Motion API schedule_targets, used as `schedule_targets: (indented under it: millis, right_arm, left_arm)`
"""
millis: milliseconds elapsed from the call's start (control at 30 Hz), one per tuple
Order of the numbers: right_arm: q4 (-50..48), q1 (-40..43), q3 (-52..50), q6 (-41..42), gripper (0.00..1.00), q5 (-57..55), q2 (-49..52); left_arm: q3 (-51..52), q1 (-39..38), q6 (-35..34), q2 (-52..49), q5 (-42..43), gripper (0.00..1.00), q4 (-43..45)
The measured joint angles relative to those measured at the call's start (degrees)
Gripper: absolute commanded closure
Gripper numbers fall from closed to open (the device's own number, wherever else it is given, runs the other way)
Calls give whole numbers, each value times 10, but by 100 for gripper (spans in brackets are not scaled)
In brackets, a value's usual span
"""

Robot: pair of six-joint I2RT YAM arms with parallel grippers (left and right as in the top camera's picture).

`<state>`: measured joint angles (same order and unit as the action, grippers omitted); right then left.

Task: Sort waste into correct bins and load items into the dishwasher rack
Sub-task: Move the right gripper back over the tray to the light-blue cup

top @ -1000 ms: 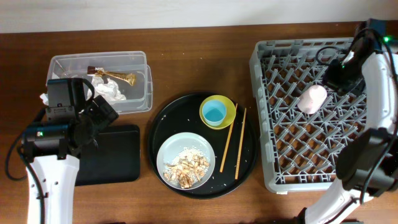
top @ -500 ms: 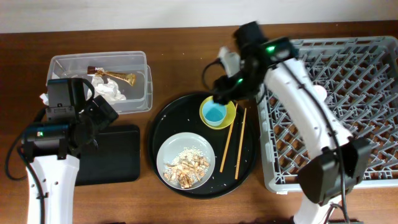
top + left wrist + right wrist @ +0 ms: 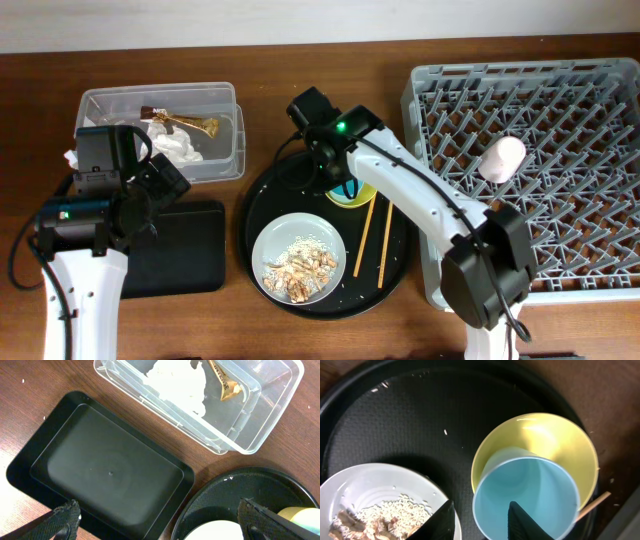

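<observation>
My right gripper (image 3: pixel 480 521) is open, one finger outside and one inside the rim of the light blue cup (image 3: pixel 530 491), which stands in the yellow-green bowl (image 3: pixel 545 435) on the round black tray (image 3: pixel 262 205). In the overhead view my right gripper (image 3: pixel 338 180) hides most of the cup. The white plate (image 3: pixel 298 258) holds rice and brown chunks (image 3: pixel 298 270). The chopsticks (image 3: pixel 372 232) lie beside it. The pink cup (image 3: pixel 502 158) lies in the dishwasher rack (image 3: pixel 560 230). The napkin (image 3: pixel 178 147) and wrapper (image 3: pixel 196 125) are in the clear tub (image 3: pixel 110 100). My left gripper (image 3: pixel 160 190) is open and empty over the shallow black tray (image 3: pixel 185 250).
Loose rice grains dot the round tray (image 3: pixel 420 420). The clear tub (image 3: pixel 250 425) and the shallow black tray (image 3: pixel 105 470) sit close together at the left. The rack fills the right side, right against the round tray.
My right arm has swung left from the rack, leaving the pink cup there, and now has its fingers at the blue cup's rim. The left arm has not moved.
</observation>
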<state>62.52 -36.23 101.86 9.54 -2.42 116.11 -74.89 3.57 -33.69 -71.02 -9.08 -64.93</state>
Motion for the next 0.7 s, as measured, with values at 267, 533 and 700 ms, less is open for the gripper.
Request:
schedule_targets:
  millis: [267, 533, 700]
  right_arm:
    - [-2, 0, 0, 24, 61, -4, 50]
    - [-4, 0, 0, 27, 73, -6, 51]
    - [-5, 0, 0, 27, 70, -15, 51]
  left_arm:
    - [0, 0, 0, 0, 0, 1, 0]
    - [0, 0, 0, 0, 0, 0, 0]
    - [0, 0, 0, 0, 0, 1, 0]
